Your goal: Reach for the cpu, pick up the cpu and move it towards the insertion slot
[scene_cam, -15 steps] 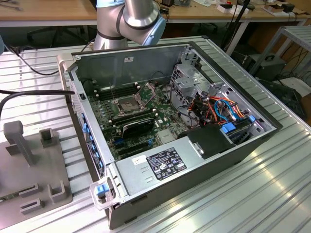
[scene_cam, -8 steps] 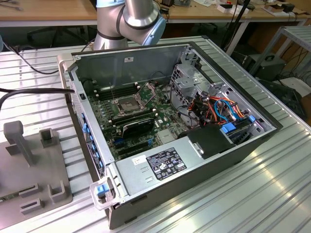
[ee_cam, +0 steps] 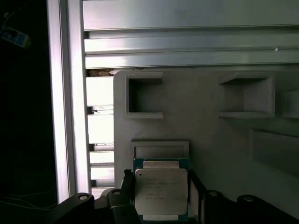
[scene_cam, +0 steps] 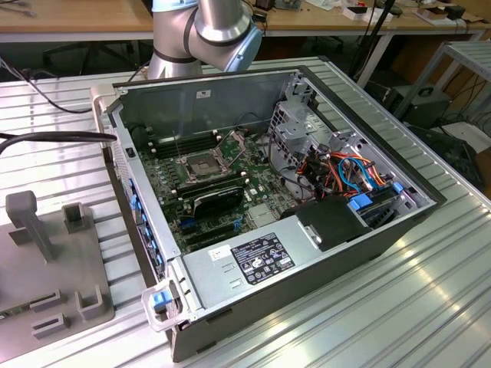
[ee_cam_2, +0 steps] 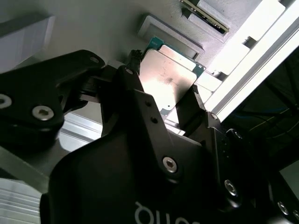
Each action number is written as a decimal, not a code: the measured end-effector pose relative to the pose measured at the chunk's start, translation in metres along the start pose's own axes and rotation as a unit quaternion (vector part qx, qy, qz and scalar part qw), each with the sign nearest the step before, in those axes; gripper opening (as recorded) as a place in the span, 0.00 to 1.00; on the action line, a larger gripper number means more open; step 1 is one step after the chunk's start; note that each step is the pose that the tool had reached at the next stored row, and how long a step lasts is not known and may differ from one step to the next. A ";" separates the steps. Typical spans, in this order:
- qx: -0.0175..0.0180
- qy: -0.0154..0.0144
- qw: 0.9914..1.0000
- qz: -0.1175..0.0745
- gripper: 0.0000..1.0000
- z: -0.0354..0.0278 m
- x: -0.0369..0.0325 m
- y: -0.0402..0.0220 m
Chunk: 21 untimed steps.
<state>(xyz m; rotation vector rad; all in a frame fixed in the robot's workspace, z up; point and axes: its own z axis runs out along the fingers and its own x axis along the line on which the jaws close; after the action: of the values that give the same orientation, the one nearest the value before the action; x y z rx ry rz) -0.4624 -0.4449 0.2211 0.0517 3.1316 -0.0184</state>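
The cpu (ee_cam: 161, 192), a flat square chip with a silvery top and a green rim, sits between my gripper's (ee_cam: 160, 186) two black fingers, one on each side of it. In the second wrist view the cpu (ee_cam_2: 170, 77) hangs apart from the grey fixture behind it, with the gripper (ee_cam_2: 163, 86) shut on its edges. An empty rectangular recess (ee_cam: 160, 150) in the grey fixture lies just beyond the chip. The insertion slot (scene_cam: 198, 165), a metal-framed square socket with a dark centre, lies on the green motherboard inside the open computer case.
The open case (scene_cam: 368, 230) holds a power supply (scene_cam: 253, 261), a black finned block (scene_cam: 219, 201) by the socket, and cables and drive cage on the exterior view's right. A grey fixture plate (scene_cam: 46, 261) with posts lies on the exterior view's left. The arm's base (scene_cam: 207, 31) stands behind the case.
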 end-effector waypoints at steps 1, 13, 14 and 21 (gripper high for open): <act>0.000 0.000 1.000 0.000 0.55 -0.0017 0.0000 0.0000; 0.000 0.000 1.000 0.000 0.55 -0.0213 -0.0002 -0.0003; 0.000 0.000 1.000 0.000 0.55 -0.0224 -0.0002 -0.0003; 0.003 0.000 1.000 0.000 0.55 -0.0228 -0.0001 0.0050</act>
<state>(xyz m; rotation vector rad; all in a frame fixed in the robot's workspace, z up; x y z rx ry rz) -0.4624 -0.4396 0.2438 0.0516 3.1312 -0.0280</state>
